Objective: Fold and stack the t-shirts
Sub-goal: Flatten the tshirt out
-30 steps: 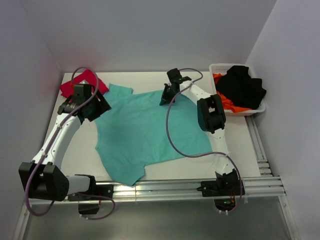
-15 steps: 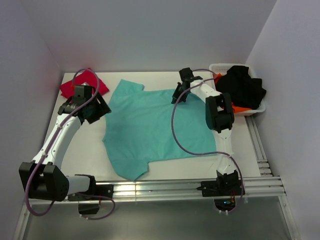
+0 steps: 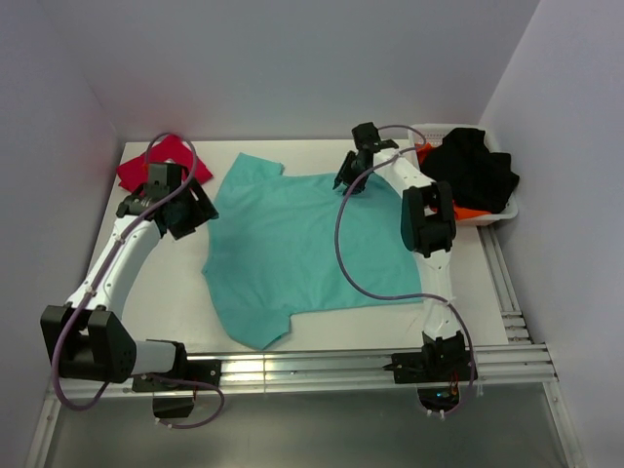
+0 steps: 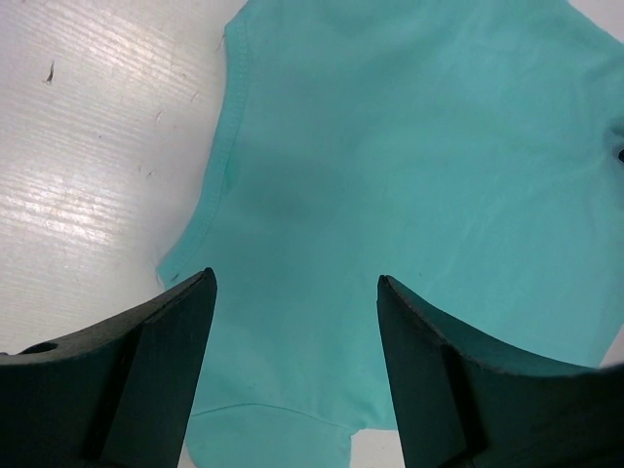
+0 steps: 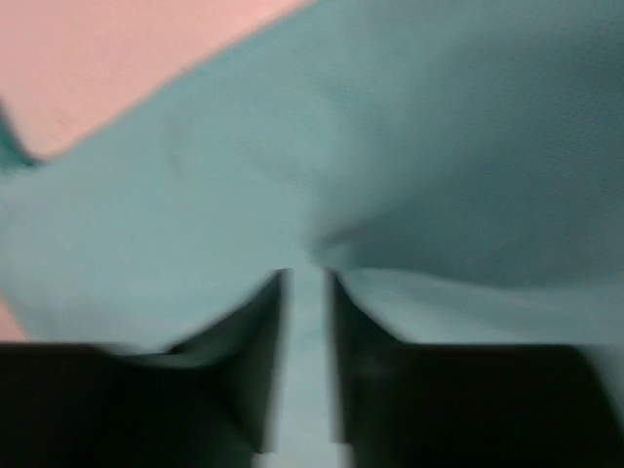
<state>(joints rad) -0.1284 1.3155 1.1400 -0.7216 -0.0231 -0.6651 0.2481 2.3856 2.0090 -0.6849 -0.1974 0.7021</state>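
Observation:
A teal t-shirt (image 3: 302,244) lies spread flat across the middle of the table. A folded crimson-red t-shirt (image 3: 161,161) rests at the far left corner. My left gripper (image 3: 200,210) hovers open over the teal shirt's left side. In the left wrist view its fingers stand wide apart (image 4: 292,278) above the cloth (image 4: 409,146), holding nothing. My right gripper (image 3: 344,183) is down at the middle of the shirt's far edge. The right wrist view is blurred; the two fingers (image 5: 307,273) stand close together with teal cloth (image 5: 195,195) in the narrow gap, creases running to it.
A white basket (image 3: 429,130) at the far right holds a black garment (image 3: 473,166) over an orange one (image 3: 441,198). Walls close in at the back and on both sides. A metal rail (image 3: 331,366) runs along the near edge.
My right gripper has pulled the teal shirt's far edge to the right and back, shifting and flattening the whole shirt. The left gripper has stayed open and barely moved.

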